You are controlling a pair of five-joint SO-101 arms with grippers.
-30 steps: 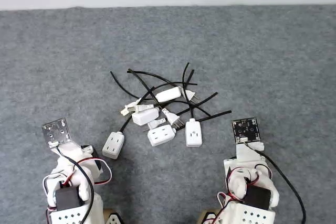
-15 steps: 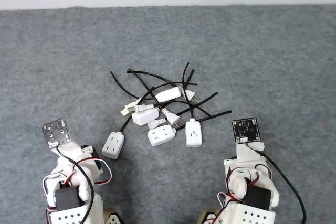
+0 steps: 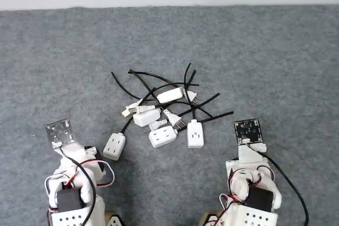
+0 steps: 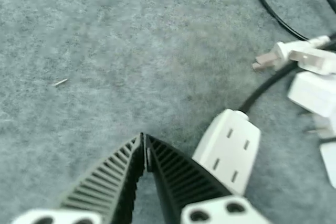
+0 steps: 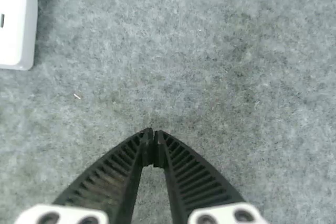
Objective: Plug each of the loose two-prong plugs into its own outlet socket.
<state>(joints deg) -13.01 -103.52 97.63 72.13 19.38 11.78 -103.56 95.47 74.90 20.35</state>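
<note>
Hovering empty, left gripper (image 4: 145, 139) and right gripper (image 5: 153, 132) both have fingers pressed together; white plastic outlet socket (image 5: 16, 22) is half cut off in right wrist view.

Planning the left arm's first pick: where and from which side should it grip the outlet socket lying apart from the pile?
Take the outlet socket mid-body across its long side walls, from above. It lies flat, slots up, on its own; its cord leaves the far end, so both sides look free for the jaws of the left gripper.
</note>
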